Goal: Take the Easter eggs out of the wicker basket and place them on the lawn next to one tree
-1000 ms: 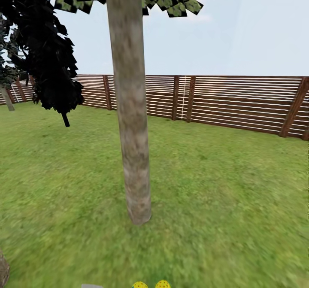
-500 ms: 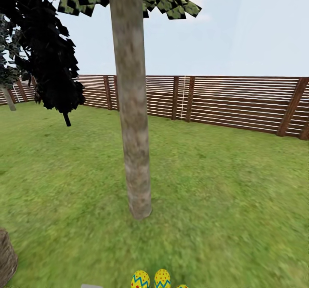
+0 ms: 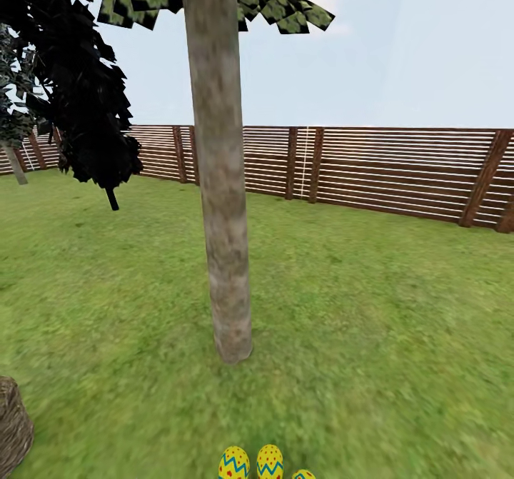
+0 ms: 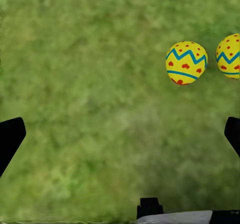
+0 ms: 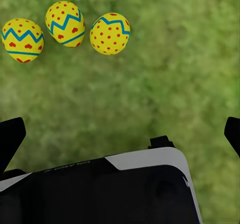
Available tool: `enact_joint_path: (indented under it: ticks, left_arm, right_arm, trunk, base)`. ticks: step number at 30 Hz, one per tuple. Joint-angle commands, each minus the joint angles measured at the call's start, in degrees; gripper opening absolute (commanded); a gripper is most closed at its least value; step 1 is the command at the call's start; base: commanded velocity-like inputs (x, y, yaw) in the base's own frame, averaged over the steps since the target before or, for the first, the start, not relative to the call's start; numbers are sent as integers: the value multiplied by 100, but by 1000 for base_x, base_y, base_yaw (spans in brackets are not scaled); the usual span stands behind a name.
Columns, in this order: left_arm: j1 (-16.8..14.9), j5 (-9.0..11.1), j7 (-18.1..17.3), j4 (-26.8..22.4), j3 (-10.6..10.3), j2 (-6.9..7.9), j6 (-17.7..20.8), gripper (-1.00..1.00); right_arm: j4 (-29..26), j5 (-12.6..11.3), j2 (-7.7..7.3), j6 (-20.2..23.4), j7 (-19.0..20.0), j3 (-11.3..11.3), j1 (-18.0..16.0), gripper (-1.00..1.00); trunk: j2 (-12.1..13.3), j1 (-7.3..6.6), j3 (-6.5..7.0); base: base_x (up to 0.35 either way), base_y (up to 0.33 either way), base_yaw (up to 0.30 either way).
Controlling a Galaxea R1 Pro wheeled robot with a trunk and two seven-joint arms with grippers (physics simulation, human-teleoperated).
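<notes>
A: Where are the eggs seen?

B: In the head view, two eggs (image 3: 234, 463) (image 3: 270, 462) are seen on the lawn (image 3: 371, 336) at the near edge, side by side, w/ a third (image 3: 303, 475) just to the right, mostly cut off. The tree (image 3: 225, 250) is stood just beyond them, trunk upright. A bit of the basket (image 3: 11, 429) is seen at the far left edge, well apart from the eggs.

A: Which way are they pointed?

B: From the head view, the two full ones appear w/ long axes running away from the camera, narrow ends toward the trunk. In the right wrist view all three (image 5: 22, 40) (image 5: 65, 23) (image 5: 110, 33) are laid in a row, close but not clearly touching; the long axes are tilted differently, approx. parallel for the first two.

A: And the tools?

B: Right tool (image 5: 120, 134): fingers are spread wide, nothing is held, grass is seen between them. Left tool (image 4: 120, 136): also spread wide, nothing is gripped or touched; two eggs (image 4: 186, 62) (image 4: 229, 56) are seen on the grass ahead, apart from the fingertips.
</notes>
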Motion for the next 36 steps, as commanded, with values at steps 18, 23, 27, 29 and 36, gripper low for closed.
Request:
enact_joint_path:
  ticks: [18,23,27,29,36]
  left_arm:
    - [3,20,21,128,-66,-1,-26,100]
    - [86,14,31,211,-68,6,-18,100]
    - [139,12,52,427,-68,8,1,100]
    - [151,8,56,484,-68,8,17,100]
    - [354,-4,70,698,-68,36,59,100]
  right_arm:
    - [126,-91,10,-19,24,19,-5,100]
    - [422,-129,9,-19,24,-12,-4,100]
    - [616,-132,0,-19,24,-22,-2,100]
    - [660,-129,-2,-19,24,-18,0,100]
    - [958,-86,-14,-12,31,2,-1,100]
  trunk:
    - [715,-394,313]
    - [836,-460,368]
    - [836,-460,368]
    - [836,-460,368]
    - [836,-460,368]
  base:
    - [0,0,0]
    - [0,0,0]
    - [0,0,0]
    - [0,0,0]
    - [0,0,0]
